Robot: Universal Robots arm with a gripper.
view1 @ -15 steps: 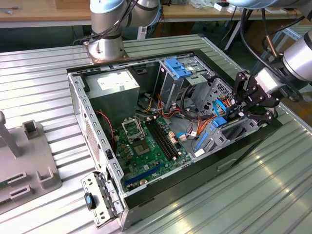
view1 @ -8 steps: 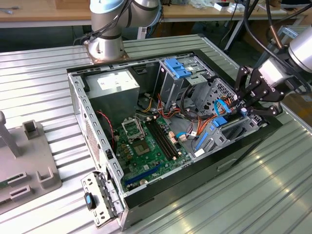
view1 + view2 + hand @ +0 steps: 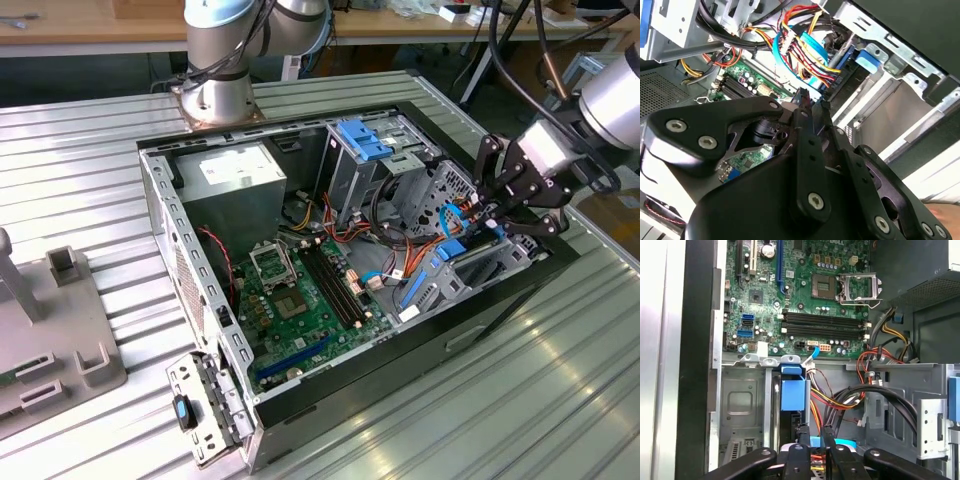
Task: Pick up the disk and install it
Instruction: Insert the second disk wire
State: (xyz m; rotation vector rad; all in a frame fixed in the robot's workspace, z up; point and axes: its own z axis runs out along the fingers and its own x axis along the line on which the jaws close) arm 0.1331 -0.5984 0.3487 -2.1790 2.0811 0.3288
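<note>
At the drive-bay corner of the computer case [image 3: 160, 215]: gripper [image 3: 497, 212] low over the bay, disk [image 3: 472, 262] apparently seated.
Jaws drawn nearly together, the disk clamped between them; in both wrist views the fingertips [image 3: 803, 432] sit just above the cable bundle [image 3: 805, 50]. The disk appears to stand on edge in the case's bay, dark face outward, its blue rail [image 3: 792, 396] against the bay wall, probably so the rails can slide in the guides. Seating depth cannot be judged. The case lies open on the table [image 3: 560, 400], motherboard [image 3: 300, 295] exposed.

Open computer case [image 3: 200, 290] with green motherboard [image 3: 300, 295] on ribbed table [image 3: 90, 170].
</note>
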